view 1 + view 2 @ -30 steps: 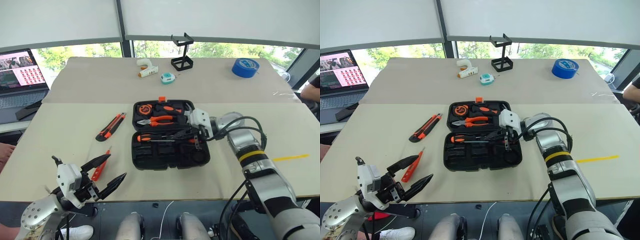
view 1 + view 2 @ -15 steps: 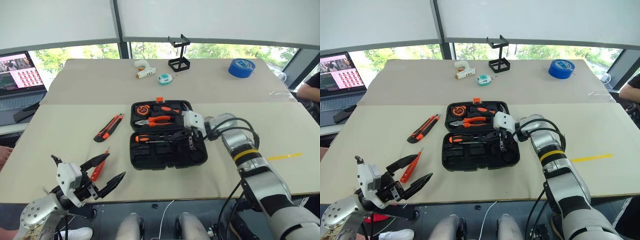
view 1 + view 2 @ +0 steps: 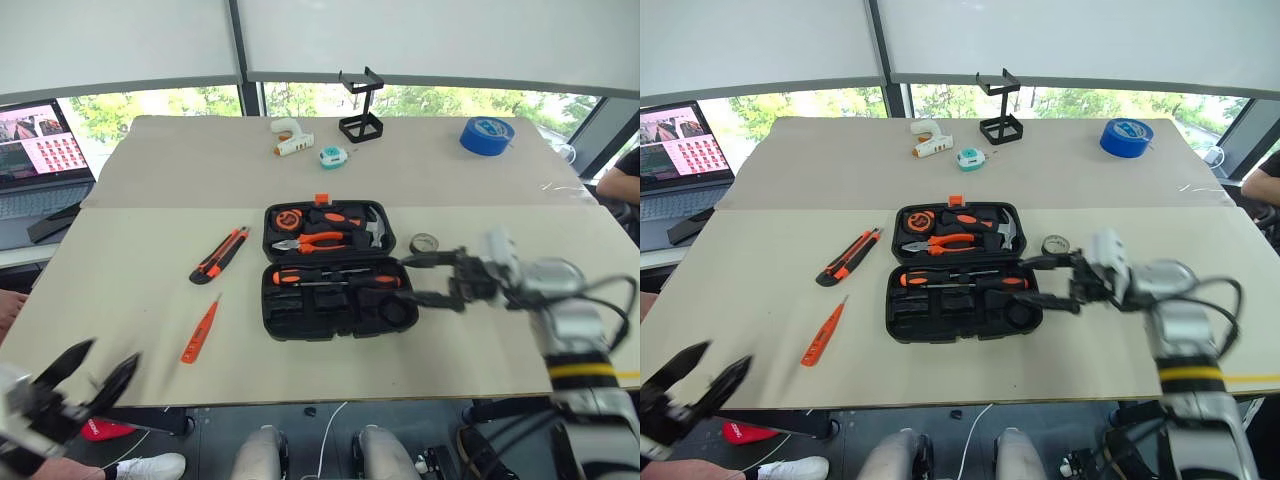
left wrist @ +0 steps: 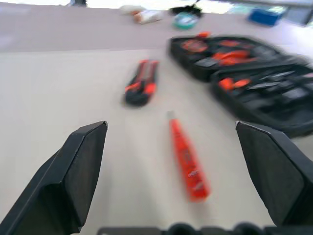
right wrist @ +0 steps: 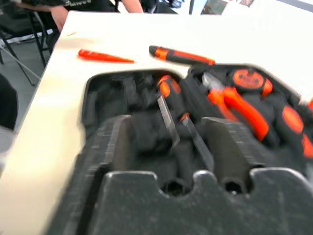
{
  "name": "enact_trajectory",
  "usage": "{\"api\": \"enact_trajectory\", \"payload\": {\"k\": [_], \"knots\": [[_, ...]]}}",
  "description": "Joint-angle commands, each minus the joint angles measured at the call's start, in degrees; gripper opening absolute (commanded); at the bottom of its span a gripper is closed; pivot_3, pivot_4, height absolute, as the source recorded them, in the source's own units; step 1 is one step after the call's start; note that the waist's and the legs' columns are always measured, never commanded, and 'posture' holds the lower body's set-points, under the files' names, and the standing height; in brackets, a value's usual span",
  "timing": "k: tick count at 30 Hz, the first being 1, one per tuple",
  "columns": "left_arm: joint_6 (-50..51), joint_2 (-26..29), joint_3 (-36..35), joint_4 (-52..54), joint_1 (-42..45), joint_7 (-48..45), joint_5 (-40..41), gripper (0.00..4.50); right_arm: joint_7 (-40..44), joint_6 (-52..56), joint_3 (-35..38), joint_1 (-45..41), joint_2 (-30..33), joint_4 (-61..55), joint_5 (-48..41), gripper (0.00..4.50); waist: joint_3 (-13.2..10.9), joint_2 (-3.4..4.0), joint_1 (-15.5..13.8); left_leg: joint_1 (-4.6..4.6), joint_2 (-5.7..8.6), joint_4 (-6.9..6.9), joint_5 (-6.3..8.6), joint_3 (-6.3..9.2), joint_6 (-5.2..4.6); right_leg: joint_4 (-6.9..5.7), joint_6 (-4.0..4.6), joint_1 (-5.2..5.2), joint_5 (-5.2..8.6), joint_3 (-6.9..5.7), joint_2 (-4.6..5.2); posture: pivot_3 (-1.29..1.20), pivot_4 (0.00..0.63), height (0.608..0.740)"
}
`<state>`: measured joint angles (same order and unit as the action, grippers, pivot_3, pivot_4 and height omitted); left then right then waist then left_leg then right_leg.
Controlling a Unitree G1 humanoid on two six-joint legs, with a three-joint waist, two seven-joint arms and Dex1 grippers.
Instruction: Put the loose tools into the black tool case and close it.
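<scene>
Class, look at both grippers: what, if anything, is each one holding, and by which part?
Nothing. The left gripper and right gripper are both open and empty.

Left gripper (image 3: 85,375) low at the near left table edge, fingers spread wide, pointing forward and a little down; arm mostly out of frame. In the left wrist view its two black fingers (image 4: 73,176) stand far apart.

Right arm reaches in from the right, forearm bent, wrist turned so the right gripper (image 3: 425,280) points leftward, roughly level. Its fingers are parted, one above the other, holding nothing.
</scene>
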<state>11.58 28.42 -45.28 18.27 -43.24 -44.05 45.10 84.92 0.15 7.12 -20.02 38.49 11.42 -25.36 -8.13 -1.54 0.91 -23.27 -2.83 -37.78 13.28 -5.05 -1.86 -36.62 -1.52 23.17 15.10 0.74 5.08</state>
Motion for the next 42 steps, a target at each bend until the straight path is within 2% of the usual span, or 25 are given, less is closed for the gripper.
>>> {"api": "enact_trajectory", "payload": {"k": [1,4,5,8,12,14,15,17,19,21,23,27,33,36,42], "knots": [[1.4,0.0,-6.3,-5.9,-2.8,0.2,0.6,4.50,1.6,-3.7,6.3,5.7,1.3,-5.0,-5.2,4.20,0.0,-0.04,0.1,0.00,0.00,0.00,0.02,-0.01,-0.01,0.00,-0.02,0.00,0.03,0.00,-0.01,0.00,0.150,0.740],[2.6,0.9,-6.6,-7.0,-2.5,0.2,0.0,4.50,-1.6,-4.2,7.7,9.0,0.7,-6.3,-4.8,4.20,-0.1,-0.08,-0.1,0.08,0.00,-0.02,0.02,-0.01,-0.01,-0.04,0.27,-0.01,0.22,0.01,-0.02,0.00,0.150,0.740],[2.8,1.4,-6.4,-6.8,-2.4,-0.2,-0.3,4.50,-1.4,-1.5,7.9,10.0,1.1,-7.2,-6.7,4.36,-0.1,-0.12,-0.1,0.10,0.00,-0.03,0.01,-0.01,0.01,-0.04,0.39,0.00,0.28,0.02,-0.02,0.00,0.150,0.740],[4.3,2.6,-6.5,-4.9,-1.9,-1.2,0.5,4.50,-0.9,-2.1,8.1,11.5,1.2,-7.1,-7.7,4.36,-0.1,-0.31,-0.5,0.16,-0.01,-0.04,0.10,0.01,0.23,-0.07,0.41,0.06,0.28,0.00,0.03,0.00,0.150,0.740],[12.1,5.9,-5.6,2.4,0.4,0.0,7.3,4.50,-1.4,-2.6,7.9,11.8,0.3,-8.8,-9.2,4.36,-0.1,-0.43,-0.8,0.10,0.00,-0.06,0.24,-0.01,0.47,-0.05,0.40,-0.03,0.27,0.01,0.07,0.00,0.150,0.740],[19.1,9.0,-4.3,6.6,2.7,5.8,10.6,4.50,-2.2,-1.8,7.5,12.2,-0.2,-11.2,-10.5,4.36,-0.1,-0.44,-0.7,0.09,-0.01,-0.06,0.17,-0.02,0.36,-0.09,0.38,-0.05,0.26,0.04,0.06,0.00,0.150,0.740],[23.4,12.0,-2.0,9.9,5.2,9.8,11.9,4.50,-3.3,-1.0,7.3,12.1,-0.8,-13.0,-11.2,4.36,-0.1,-0.43,-0.8,0.10,-0.02,-0.06,-0.01,-0.03,0.06,-0.10,0.31,-0.08,0.22,0.05,0.05,0.00,0.150,0.740],[30.8,16.7,1.5,13.9,10.0,17.0,16.3,4.50,-5.4,0.6,6.8,11.8,-1.7,-15.9,-12.6,4.36,-0.1,-0.39,-1.1,0.12,-0.02,-0.06,-0.03,0.05,0.07,-0.18,0.01,-0.10,0.05,0.02,0.02,0.00,0.150,0.740],[36.2,20.1,4.7,15.0,14.4,22.9,15.4,4.50,-6.7,1.3,6.3,11.5,-2.5,-17.9,-13.2,4.36,-0.1,-0.40,-1.2,0.12,-0.05,-0.06,-0.07,0.07,0.15,-0.29,0.00,-0.06,0.03,0.04,-0.01,0.00,0.150,0.740],[39.7,20.5,8.0,15.1,20.6,30.4,15.7,4.50,-7.6,1.9,5.8,11.4,-3.0,-19.2,-13.5,4.36,-0.2,-0.30,-0.8,0.14,-0.03,-0.05,-0.08,0.04,0.15,-0.28,-0.01,-0.07,0.02,0.09,-0.02,0.00,0.150,0.740],[42.2,20.5,11.9,15.7,24.7,33.3,15.2,4.50,-8.2,2.1,5.3,11.4,-3.2,-19.7,-13.3,4.36,-0.2,-0.35,-0.5,0.13,0.00,-0.04,-0.07,0.03,0.15,-0.29,-0.04,-0.05,0.01,0.12,-0.04,0.00,0.150,0.740],[44.8,18.6,18.2,14.5,29.0,37.0,11.9,4.50,-8.8,1.9,4.8,11.0,-3.2,-19.7,-12.7,4.36,-0.2,-0.36,-0.3,0.12,0.00,0.01,-0.04,0.03,0.20,-0.27,-0.04,-0.04,0.00,0.11,-0.07,0.00,0.150,0.740],[47.2,17.1,27.8,13.3,33.7,35.9,7.5,4.50,-10.1,2.2,4.6,11.5,-3.4,-20.6,-13.0,4.36,-0.2,-0.36,-0.5,0.13,0.01,0.01,-0.04,0.04,0.22,-0.28,-0.03,-0.05,0.00,0.10,-0.08,0.00,0.150,0.740],[48.5,15.1,29.9,12.8,34.8,36.5,6.5,3.79,-10.5,2.1,4.7,12.2,-3.5,-21.3,-13.1,4.50,-0.2,-0.29,-1.0,0.15,0.06,0.00,-0.04,0.04,0.22,-0.28,-0.03,-0.08,0.00,0.10,-0.01,0.00,0.150,0.740],[49.9,14.3,30.0,14.0,33.0,34.2,5.7,1.52,-10.8,2.2,4.7,13.1,-3.3,-22.2,-13.2,4.50,-0.2,-0.27,-1.4,0.17,0.09,0.00,-0.04,0.02,0.22,-0.26,-0.04,-0.10,0.00,0.12,0.06,0.00,0.150,0.740]]}}
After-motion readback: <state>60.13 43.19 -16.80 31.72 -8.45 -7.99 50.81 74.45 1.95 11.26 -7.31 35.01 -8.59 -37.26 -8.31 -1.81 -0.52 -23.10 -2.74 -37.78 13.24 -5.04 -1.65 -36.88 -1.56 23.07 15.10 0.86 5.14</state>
